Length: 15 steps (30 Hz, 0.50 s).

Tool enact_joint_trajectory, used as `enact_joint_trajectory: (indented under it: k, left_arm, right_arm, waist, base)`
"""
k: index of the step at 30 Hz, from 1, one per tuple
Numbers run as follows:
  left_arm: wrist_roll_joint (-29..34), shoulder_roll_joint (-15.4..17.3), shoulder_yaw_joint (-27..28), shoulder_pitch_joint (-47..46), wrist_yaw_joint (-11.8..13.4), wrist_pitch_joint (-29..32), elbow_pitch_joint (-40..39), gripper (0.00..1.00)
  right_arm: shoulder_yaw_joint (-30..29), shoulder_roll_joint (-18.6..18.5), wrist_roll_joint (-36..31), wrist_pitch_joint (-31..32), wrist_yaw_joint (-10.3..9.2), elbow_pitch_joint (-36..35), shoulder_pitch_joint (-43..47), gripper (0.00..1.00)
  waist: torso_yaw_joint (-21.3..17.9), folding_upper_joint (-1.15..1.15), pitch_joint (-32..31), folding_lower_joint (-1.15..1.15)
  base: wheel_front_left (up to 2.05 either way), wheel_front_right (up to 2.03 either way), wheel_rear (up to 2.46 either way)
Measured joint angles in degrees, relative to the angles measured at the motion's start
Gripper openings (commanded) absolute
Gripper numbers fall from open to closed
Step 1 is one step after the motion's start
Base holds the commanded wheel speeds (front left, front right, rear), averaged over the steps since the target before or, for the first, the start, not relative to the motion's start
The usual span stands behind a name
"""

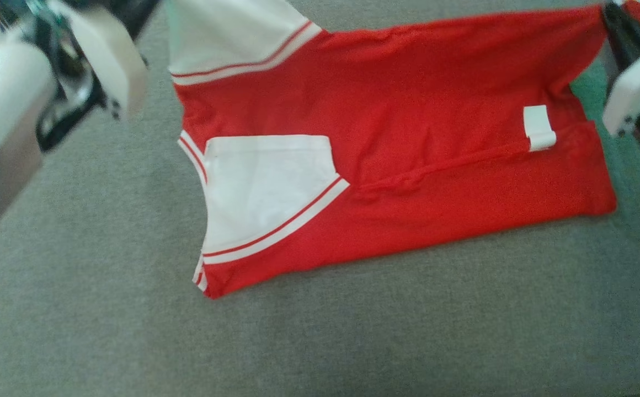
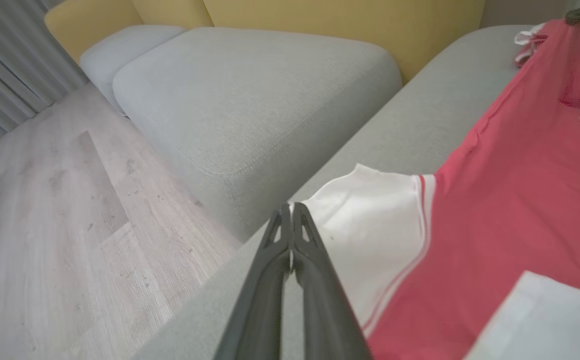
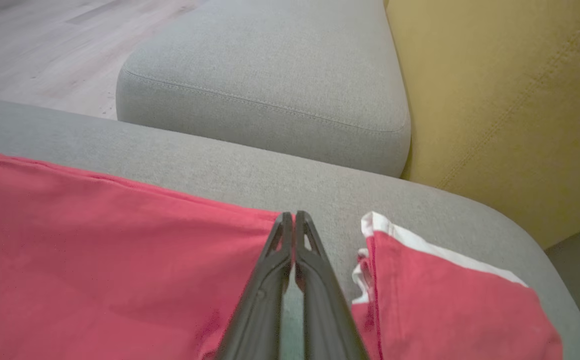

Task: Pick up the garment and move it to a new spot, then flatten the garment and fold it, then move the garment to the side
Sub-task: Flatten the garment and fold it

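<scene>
The garment (image 1: 408, 110) is a red shirt with white sleeves and red-and-white striped shoulder seams, spread across a grey sofa cushion (image 1: 105, 275). One white sleeve (image 1: 265, 187) lies folded onto the red body, and a white tag (image 1: 538, 129) sits near the right end. In the left wrist view my left gripper (image 2: 291, 206) is shut on the corner of the other white sleeve (image 2: 370, 225). The right gripper (image 3: 294, 216) is shut on the red hem corner of the garment (image 3: 120, 250). The far edge is stretched between the two grips, and my pale forearms (image 1: 11, 94) sit at the head view's upper corners.
A second red piece with white trim (image 3: 445, 300) lies just right of my right gripper. Beyond the cushion edge stand a grey ottoman (image 2: 250, 100), the yellow sofa back (image 3: 510, 100) and wooden floor (image 2: 45, 225).
</scene>
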Motion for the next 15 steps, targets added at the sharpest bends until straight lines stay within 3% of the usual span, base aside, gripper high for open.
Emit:
enact_joint_trajectory:
  k: [15]
  left_arm:
    - [0.8, 8.1, -0.2, 16.1, 0.7, -1.8, -18.1, 0.0]
  right_arm:
    - [-2.9, -6.3, 2.5, -2.5, 0.0, -4.2, 15.3, 0.0]
  waist:
    - [5.0, 0.0, -5.1, -0.01]
  base:
    - [0.0, 0.0, 0.0]
